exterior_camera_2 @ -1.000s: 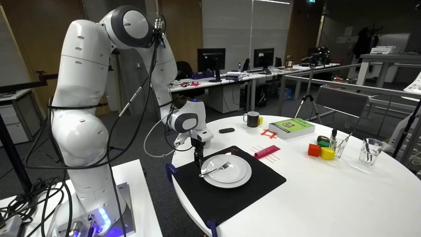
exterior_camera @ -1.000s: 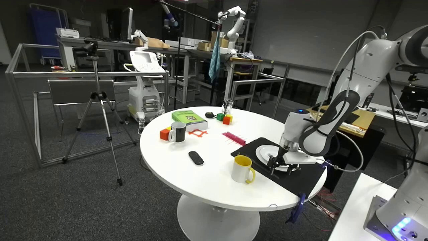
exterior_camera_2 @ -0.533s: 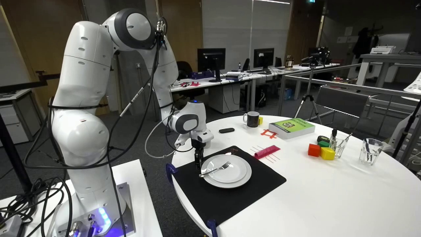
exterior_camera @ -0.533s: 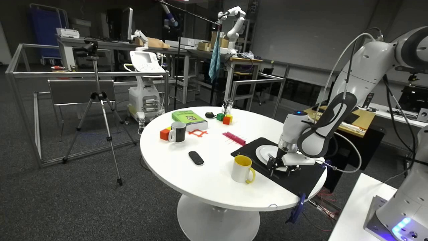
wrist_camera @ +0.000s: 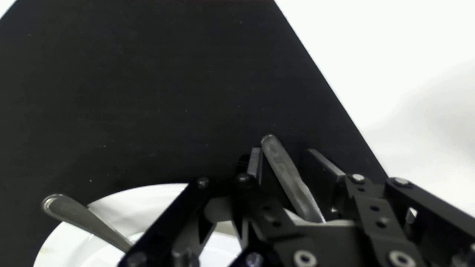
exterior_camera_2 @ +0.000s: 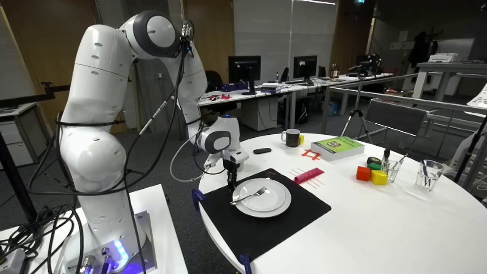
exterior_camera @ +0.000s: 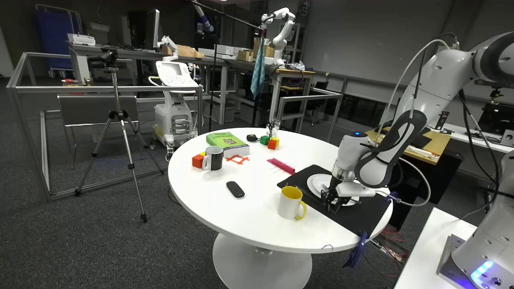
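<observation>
**Gripper (wrist_camera: 291, 163) straddles silver utensil (wrist_camera: 288, 178) on dark mat (wrist_camera: 185, 74)**

Its fingers (wrist_camera: 255, 163) stand moderately apart with the utensil's handle between them; the handle lies close to the finger at the left of the wrist view, and a dark gap shows on its opposite side. Whether that finger touches it cannot be told, and the utensil's lower end is hidden behind the gripper. Just beside it, a large plate (exterior_camera_2: 266, 214) rests on the mat, bearing a small plate (exterior_camera_2: 271, 202); a fork (exterior_camera_2: 249, 196) lies across them, its handle reaching past the rim. Near the mat, in an exterior view, a white mug (exterior_camera: 288, 206) with a yellow inside stands upright on the round table (exterior_camera: 241, 218). Farther across lie a pink tube (exterior_camera_2: 309, 175), a black remote (exterior_camera: 235, 189) and a green book (exterior_camera_2: 337, 147); beyond the table stands a tripod (exterior_camera: 120, 115).
</observation>
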`<state>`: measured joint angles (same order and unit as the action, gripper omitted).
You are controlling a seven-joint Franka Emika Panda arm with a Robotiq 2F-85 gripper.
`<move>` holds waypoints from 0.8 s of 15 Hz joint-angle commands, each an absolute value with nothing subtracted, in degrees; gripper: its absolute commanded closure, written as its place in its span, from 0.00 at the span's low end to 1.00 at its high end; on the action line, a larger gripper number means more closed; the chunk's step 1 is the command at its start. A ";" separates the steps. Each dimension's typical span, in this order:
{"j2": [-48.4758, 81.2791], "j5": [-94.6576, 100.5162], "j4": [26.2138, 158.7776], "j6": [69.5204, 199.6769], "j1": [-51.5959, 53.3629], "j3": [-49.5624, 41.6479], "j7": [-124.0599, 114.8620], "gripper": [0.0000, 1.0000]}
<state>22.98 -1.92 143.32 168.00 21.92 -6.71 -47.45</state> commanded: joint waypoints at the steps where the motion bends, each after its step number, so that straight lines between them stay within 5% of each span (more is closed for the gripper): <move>1: 23.61 -1.35 143.18 169.46 23.47 -8.16 -48.98 0.95; 3: 23.45 -1.20 143.05 169.49 23.52 -8.19 -48.99 1.00; 12: 24.59 6.61 142.73 170.87 26.57 -11.28 -45.42 0.96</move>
